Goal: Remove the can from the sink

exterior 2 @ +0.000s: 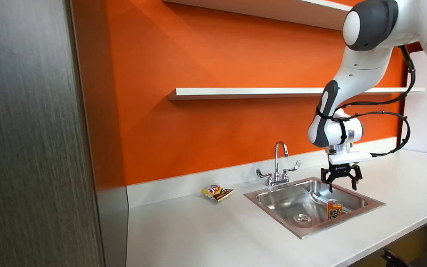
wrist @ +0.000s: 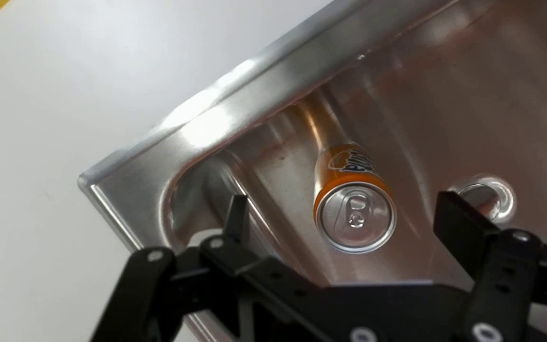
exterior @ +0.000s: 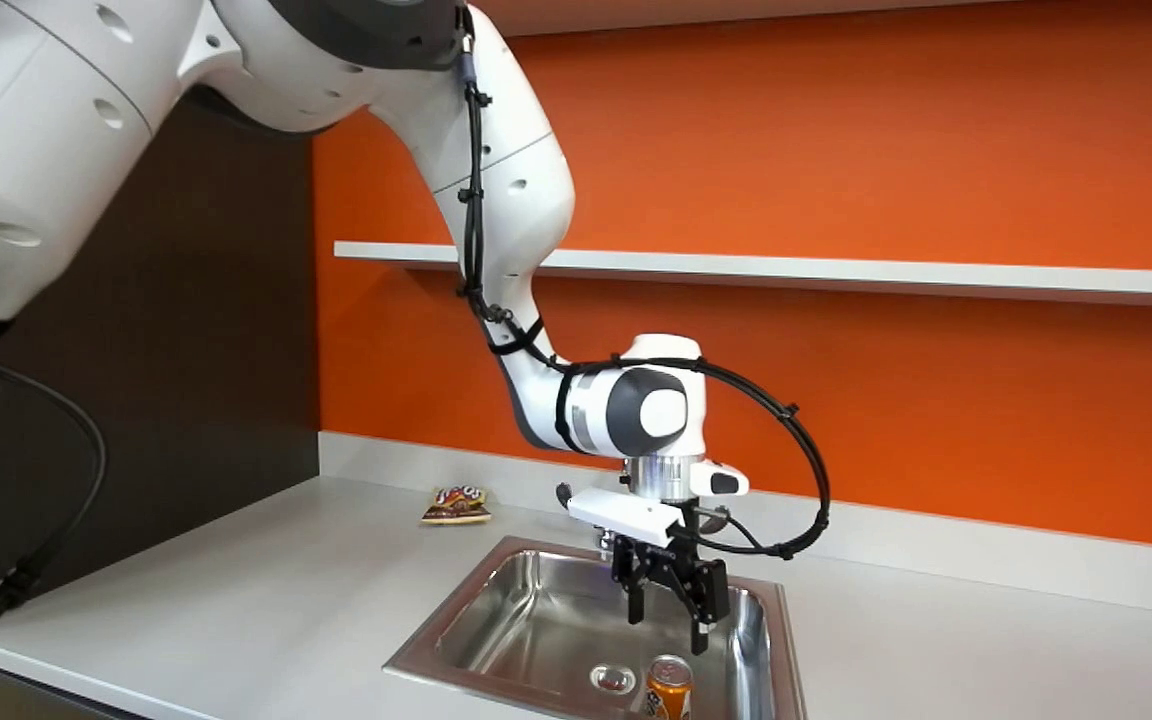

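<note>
An orange can (exterior: pixel 671 688) stands upright on the floor of the steel sink (exterior: pixel 456 612), near the drain. It shows in both exterior views, and in an exterior view its label faces out (exterior 2: pixel 334 210). In the wrist view the can (wrist: pixel 355 218) shows its silver top and pull tab, and the sink rim (wrist: pixel 207 128) runs diagonally past it. My black gripper (exterior: pixel 668 630) is open and empty, pointing down above the sink (exterior 2: pixel 274 213). In the wrist view the can's top lies between the two spread fingers (wrist: pixel 342 204), below them and apart from both.
A snack bag (exterior 2: pixel 217 193) lies on the counter by the back wall. A chrome faucet (exterior 2: pixel 277 163) with two handles stands behind the sink. The drain (wrist: pixel 501 194) is beside the can. A white shelf (exterior: pixel 776 268) runs along the orange wall. A dark panel (exterior: pixel 186 330) bounds the counter's far end.
</note>
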Robot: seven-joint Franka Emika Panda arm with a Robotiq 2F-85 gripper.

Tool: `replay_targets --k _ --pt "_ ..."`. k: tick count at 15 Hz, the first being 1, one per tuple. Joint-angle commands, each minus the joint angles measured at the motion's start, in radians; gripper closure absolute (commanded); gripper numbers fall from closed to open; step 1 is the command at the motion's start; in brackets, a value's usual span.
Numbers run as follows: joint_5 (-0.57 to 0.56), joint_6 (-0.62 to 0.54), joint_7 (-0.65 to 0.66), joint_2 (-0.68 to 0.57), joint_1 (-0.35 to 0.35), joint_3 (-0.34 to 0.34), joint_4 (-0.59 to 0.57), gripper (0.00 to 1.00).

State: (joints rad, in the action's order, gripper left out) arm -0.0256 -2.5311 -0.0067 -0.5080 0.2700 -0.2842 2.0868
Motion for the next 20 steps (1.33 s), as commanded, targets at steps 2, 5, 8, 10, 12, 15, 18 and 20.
replay_targets --k 2,5,8,10,12,15,18,20 --pt "0.014 -0.033 -0.012 -0.058 0.032 0.025 -0.051 0.0" --pt "0.012 -0.052 -0.007 -0.099 0.032 0.025 -0.074 0.0" --pt "0.017 -0.074 -0.008 -0.132 0.035 0.031 -0.093 0.0" --pt "0.024 -0.085 -0.008 -0.15 0.039 0.037 -0.104 0.0" --pt "0.03 -0.094 -0.008 -0.169 0.042 0.043 -0.118 0.0" --pt "0.041 -0.107 -0.008 -0.193 0.044 0.052 -0.136 0.0" --pt "0.045 -0.106 -0.008 -0.219 0.044 0.057 -0.159 0.0" --pt "0.045 -0.103 -0.009 -0.232 0.044 0.06 -0.172 0.0"
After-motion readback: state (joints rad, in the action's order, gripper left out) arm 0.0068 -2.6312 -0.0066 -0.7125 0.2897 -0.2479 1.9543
